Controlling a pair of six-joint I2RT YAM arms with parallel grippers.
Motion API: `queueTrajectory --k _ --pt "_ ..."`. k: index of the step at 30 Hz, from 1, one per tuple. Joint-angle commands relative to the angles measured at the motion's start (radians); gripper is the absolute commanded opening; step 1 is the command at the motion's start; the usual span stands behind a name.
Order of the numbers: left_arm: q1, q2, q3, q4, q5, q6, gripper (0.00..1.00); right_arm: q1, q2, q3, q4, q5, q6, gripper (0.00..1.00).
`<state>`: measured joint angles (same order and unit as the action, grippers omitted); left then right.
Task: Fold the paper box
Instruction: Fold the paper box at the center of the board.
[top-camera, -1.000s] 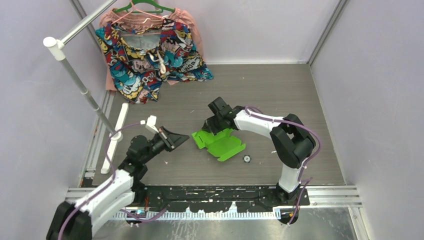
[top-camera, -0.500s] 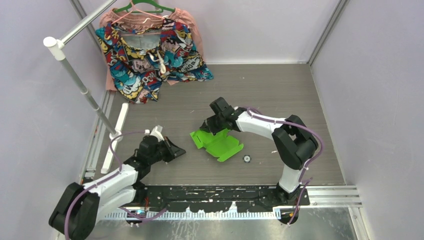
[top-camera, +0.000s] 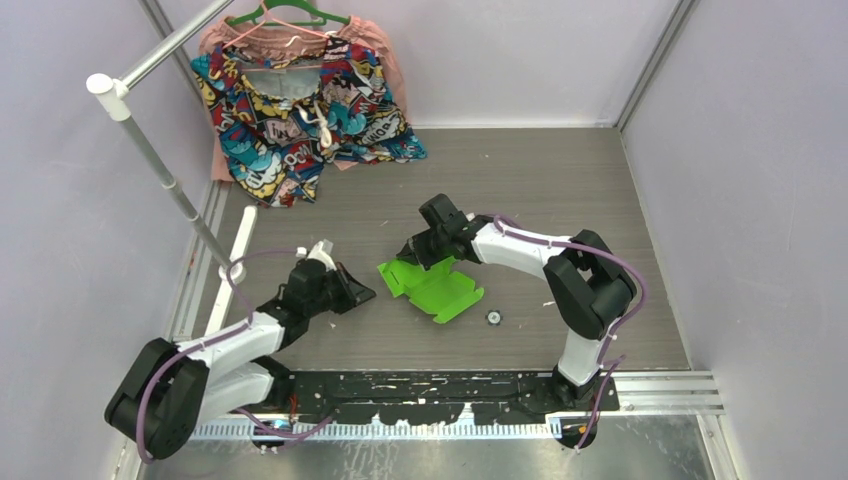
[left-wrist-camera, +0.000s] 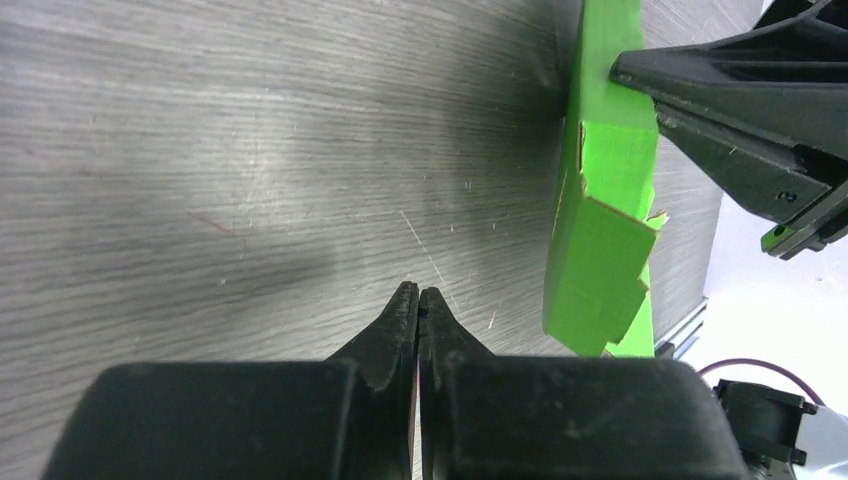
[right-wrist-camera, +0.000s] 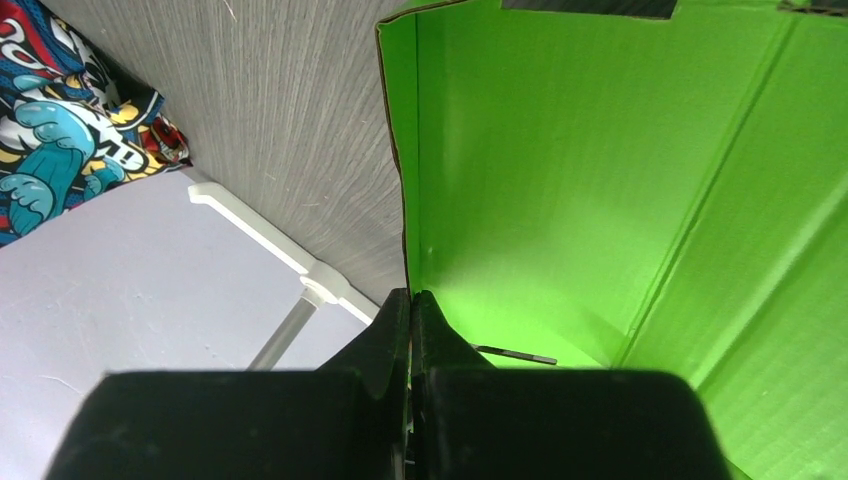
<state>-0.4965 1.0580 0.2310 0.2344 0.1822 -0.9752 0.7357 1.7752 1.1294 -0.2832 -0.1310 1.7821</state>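
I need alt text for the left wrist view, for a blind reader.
The shut, empty left tool sits low over a grey wood-grain table; at the picture's right stands a partly folded bright lime-green thin card box, its far edge pinched by the black right tool.

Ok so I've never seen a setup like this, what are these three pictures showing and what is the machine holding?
These are two small robot arms bolted at the near edge of a grey table. The wide picture looks down from above and behind them; the other two come from a camera on each wrist, with that arm's own black fingers at the bottom. On the table lies a lime-green paper box, only partly folded. The right gripper is shut on one raised edge of it. The left gripper is shut and empty, beside the box without touching it. At the back is a patterned garment on a hanger, and a small round part lies near the box.
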Motion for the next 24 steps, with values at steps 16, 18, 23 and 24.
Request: queueTrajectory --k 16,18,23,24 --pt "-0.021 0.132 0.154 0.071 -0.009 0.050 0.00 -0.001 0.075 0.052 -0.028 -0.016 -0.047 0.01" --pt "-0.022 0.140 0.166 0.068 -0.007 0.053 0.00 0.003 0.083 0.058 -0.036 -0.012 -0.052 0.01" --pt "-0.040 0.173 0.196 0.069 -0.013 0.057 0.00 0.010 0.108 0.079 -0.055 -0.006 -0.065 0.01" --pt "-0.045 0.183 0.202 0.070 -0.015 0.059 0.00 0.013 0.113 0.083 -0.061 -0.004 -0.068 0.01"
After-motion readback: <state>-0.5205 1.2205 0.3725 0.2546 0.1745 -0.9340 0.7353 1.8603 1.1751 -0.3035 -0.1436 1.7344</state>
